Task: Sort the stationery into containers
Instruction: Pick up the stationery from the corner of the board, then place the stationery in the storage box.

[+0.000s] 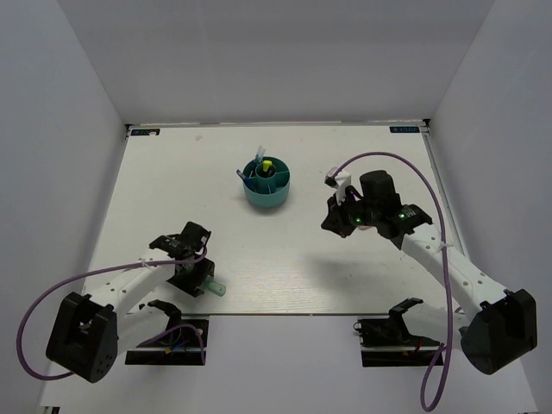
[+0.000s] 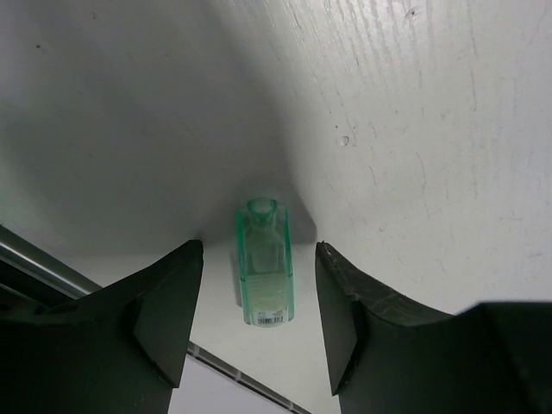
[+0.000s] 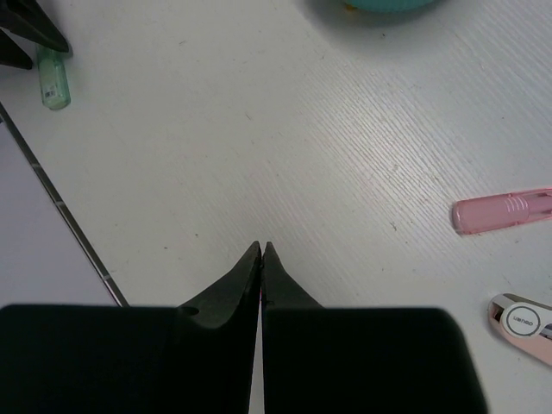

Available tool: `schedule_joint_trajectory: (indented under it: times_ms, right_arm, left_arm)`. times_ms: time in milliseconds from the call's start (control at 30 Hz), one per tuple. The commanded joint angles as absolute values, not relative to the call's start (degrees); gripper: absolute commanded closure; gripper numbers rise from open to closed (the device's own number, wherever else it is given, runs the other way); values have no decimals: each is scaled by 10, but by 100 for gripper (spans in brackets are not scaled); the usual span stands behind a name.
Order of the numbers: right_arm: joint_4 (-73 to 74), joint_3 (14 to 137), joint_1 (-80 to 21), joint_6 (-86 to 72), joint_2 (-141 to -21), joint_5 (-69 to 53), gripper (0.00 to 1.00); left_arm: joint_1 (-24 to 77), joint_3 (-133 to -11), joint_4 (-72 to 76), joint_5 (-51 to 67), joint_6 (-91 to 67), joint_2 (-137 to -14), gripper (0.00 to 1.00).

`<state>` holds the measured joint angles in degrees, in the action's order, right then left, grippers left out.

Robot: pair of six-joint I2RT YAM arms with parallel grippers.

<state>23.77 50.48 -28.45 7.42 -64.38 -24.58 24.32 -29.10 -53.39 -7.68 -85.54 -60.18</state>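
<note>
**Obscured:**
- The mint-green marker (image 1: pixel 215 289) is partly tucked under the left arm (image 1: pixel 138 280) in the top view.
- The teal desk organizer (image 1: pixel 266 184) holds contents too small to list beyond a yellow cap (image 1: pixel 268 164) and blue pens (image 1: pixel 245 177).
- The right wrist view crops the organizer at its upper edge.
- That view shows 2 pink highlighters (image 3: pixel 504 211), both of them cut by the right edge. From above, the right arm (image 1: pixel 448 259) half hides them.

**Pose:**
- The left arm sits low at the near left of the counter (image 1: pixel 172 172). The left jaws are parted wide and grip nothing, with 1 finger (image 2: pixel 168 310) on each side of the marker, neither touching it.
- The right arm reaches inward, to the right of the organizer. The right jaws are pressed together tip to tip above bare counter, with nothing clearly seen between them.

**Appearance:**
- Marker: short, translucent green, lying flat, with a white barcode label at its near end.
- Organizer: round, with inner dividers, standing mid-counter toward the far side, well apart from both jaws.
- Highlighters: lying flat, to the right of the organizer.
</note>
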Motion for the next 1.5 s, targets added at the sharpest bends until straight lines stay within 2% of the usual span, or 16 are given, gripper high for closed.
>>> schedule_joint_trajectory:
  times_ms: [0, 167, 333, 367, 433, 467, 500, 533, 600, 667, 733, 767, 933, 1067, 1167, 1467]
  right_arm:
    - [221, 495, -278, 66, -625, -250, 97]
    - [219, 492, -271, 65, -620, -257, 97]
    - [214, 489, -262, 62, -611, -262, 97]
    - [216, 488, -261, 62, -610, -264, 97]
    - [215, 484, -258, 62, -608, -266, 97]
    - [214, 483, -254, 62, -607, -268, 97]
    - [214, 483, -254, 62, -607, -268, 96]
    - [215, 482, -251, 63, -607, -273, 84]
    - [217, 483, -251, 69, -610, -275, 69]
    - [221, 485, -248, 74, -609, -275, 65]
    - [221, 484, -244, 76, -608, -272, 72]
    - [222, 484, -245, 76, -610, -269, 81]
    - [218, 482, -239, 86, -606, -251, 83]
    - [212, 477, -238, 90, -607, -216, 100]
    - [202, 472, -236, 87, -609, -197, 100]
    - [192, 467, -229, 82, -613, -156, 100]
  left_arm:
    - [240, -294, -508, -71, -855, -620, 36]
    - [240, -291, -496, -70, -863, -652, 42]
    - [239, -286, -477, -55, -862, -673, 67]
    - [238, -287, -472, -52, -854, -678, 80]
    - [240, -295, -465, -39, -843, -680, 96]
    - [239, -300, -462, -38, -831, -679, 100]
    - [239, -306, -464, -33, -824, -680, 100]
    - [243, -337, -468, -33, -800, -679, 100]
    - [252, -384, -477, -48, -779, -683, 100]
    - [263, -473, -504, -91, -724, -692, 100]
    - [290, -546, -529, -133, -674, -721, 100]
    - [295, -601, -537, -142, -643, -730, 100]
    - [359, -757, -527, -188, -479, -827, 100]
    - [415, -870, -456, -235, -313, -895, 100]
    - [455, -910, -411, -353, -273, -953, 100]
    - [517, -926, -231, -552, -199, -1040, 100]
